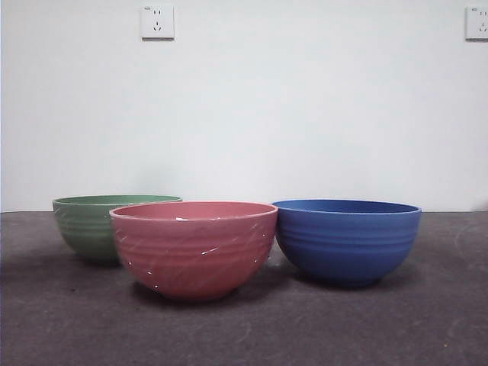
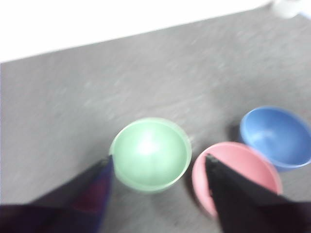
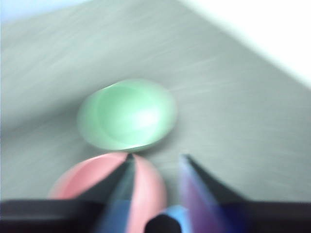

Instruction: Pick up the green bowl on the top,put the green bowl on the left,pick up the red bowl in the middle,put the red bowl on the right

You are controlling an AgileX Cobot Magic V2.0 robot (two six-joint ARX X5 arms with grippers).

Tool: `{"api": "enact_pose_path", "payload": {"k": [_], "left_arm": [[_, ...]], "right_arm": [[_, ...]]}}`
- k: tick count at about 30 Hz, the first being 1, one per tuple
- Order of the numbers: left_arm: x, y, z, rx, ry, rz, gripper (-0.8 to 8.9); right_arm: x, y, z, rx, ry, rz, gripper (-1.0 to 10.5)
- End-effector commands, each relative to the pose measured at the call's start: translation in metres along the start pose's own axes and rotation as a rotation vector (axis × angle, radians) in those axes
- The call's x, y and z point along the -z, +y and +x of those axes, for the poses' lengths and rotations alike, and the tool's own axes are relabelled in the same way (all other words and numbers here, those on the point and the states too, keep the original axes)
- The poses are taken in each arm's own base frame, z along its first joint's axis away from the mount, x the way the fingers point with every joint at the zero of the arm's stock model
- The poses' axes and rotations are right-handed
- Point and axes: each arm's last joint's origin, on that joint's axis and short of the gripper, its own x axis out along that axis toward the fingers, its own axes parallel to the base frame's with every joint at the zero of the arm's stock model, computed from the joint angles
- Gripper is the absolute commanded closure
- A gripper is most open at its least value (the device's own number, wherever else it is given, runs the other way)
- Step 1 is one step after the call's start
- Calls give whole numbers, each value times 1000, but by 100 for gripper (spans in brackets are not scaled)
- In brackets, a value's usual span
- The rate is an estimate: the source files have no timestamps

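The green bowl [image 1: 85, 225] stands upright on the table at the left, a little behind the others. The red bowl [image 1: 194, 248] stands in the middle, nearest the camera, its rim overlapping the green bowl's right side in the front view. Neither arm shows in the front view. In the left wrist view my left gripper [image 2: 159, 159] hangs high above the table, open and empty, with the green bowl [image 2: 150, 153] and red bowl [image 2: 233, 170] below it. My right gripper [image 3: 156, 156] is open and empty above the red bowl [image 3: 92, 182], the green bowl [image 3: 126, 114] beyond; this view is blurred.
A blue bowl [image 1: 347, 240] stands upright at the right, close beside the red bowl, and shows too as the blue bowl [image 2: 277, 136] in the left wrist view. The dark grey table [image 1: 381, 328] runs back to a white wall with two sockets.
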Motion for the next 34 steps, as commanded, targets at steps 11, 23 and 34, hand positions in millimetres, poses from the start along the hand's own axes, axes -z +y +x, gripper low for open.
{"api": "enact_pose_path", "payload": {"k": [11, 23, 34], "left_arm": [[41, -2, -2, -66, -143, 21, 821], [87, -4, 5, -49, -81, 4, 817], [91, -5, 5, -46, -35, -6, 817]], "right_arm": [[83, -51, -103, 399, -213, 282, 963], [118, -37, -113, 427, -306, 295, 943], [118, -38, -110, 425, -294, 297, 943]]}}
